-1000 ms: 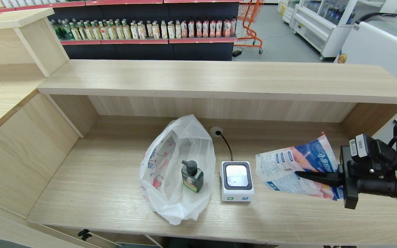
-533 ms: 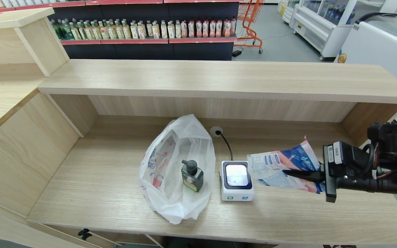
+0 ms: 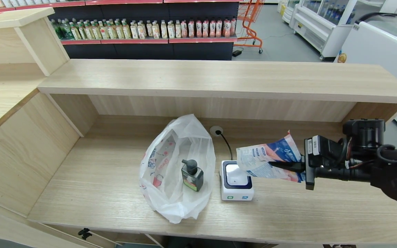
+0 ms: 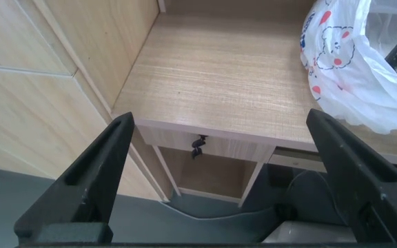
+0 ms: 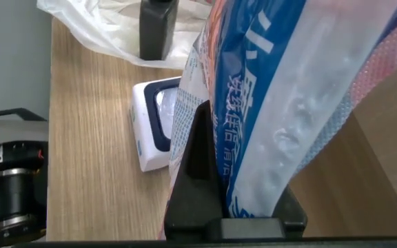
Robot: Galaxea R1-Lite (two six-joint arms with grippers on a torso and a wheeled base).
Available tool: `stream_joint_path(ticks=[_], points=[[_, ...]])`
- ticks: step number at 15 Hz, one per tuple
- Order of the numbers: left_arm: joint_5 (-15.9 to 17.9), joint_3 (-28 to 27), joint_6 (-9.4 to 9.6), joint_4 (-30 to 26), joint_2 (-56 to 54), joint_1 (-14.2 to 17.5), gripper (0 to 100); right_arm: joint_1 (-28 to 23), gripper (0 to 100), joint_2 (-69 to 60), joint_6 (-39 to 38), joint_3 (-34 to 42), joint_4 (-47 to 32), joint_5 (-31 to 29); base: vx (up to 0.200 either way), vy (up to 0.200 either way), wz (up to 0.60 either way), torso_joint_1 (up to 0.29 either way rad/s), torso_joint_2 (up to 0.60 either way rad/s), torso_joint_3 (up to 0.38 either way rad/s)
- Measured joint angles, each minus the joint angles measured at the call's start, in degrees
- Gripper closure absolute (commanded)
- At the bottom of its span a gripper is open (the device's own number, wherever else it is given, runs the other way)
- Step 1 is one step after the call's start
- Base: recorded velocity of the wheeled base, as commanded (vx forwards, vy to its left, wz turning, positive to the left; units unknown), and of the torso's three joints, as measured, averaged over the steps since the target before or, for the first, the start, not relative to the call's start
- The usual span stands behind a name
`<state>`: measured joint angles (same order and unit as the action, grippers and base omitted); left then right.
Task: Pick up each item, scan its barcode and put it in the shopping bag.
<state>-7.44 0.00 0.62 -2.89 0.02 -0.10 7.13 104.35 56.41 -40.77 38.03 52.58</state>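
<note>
Packet (image 3: 268, 159) shifted over scanner (image 3: 235, 186), right jaws gripping it; left jaws spread apart.

Blue packet (image 5: 274, 83) in hand (image 5: 226, 131), white scanner (image 5: 150, 131) beyond

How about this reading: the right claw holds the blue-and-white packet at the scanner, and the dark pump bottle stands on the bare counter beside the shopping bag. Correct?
Not quite: the dark pump bottle stands inside the shopping bag, not on the counter beside it; the head view shows it. The right claw does hold the blue-and-white packet at the scanner.
</note>
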Motion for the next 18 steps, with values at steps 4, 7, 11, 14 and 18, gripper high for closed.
stream_joint_path(ticks=[4,7,11,14,18], points=[[0.0,0.0,0.0,0.0,0.0,0.05,0,3.08,100,4.08,0.11,-3.61,0.17,-0.16,0.0,0.0,0.0,0.0,0.0,0.0],[0.0,0.0,0.0,0.0,0.0,0.0,0,3.95,100,5.68,0.66,-3.91,0.2,-0.49,0.0,0.0,0.0,0.0,0.0,0.0],[0.0,0.0,0.0,-0.01,0.0,0.0,0,3.78,100,7.12,1.37,-4.0,1.45,-0.46,0.0,0.0,0.0,0.0,0.0,0.0],[0.0,0.0,0.0,0.0,0.0,0.0,0,3.73,100,8.22,1.34,-3.94,2.96,-0.52,0.0,0.0,0.0,0.0,0.0,0.0],[0.0,0.0,0.0,-0.01,0.0,0.05,0,3.64,100,8.5,0.94,-3.8,2.99,-0.49,0.0,0.0,0.0,0.0,0.0,0.0]])
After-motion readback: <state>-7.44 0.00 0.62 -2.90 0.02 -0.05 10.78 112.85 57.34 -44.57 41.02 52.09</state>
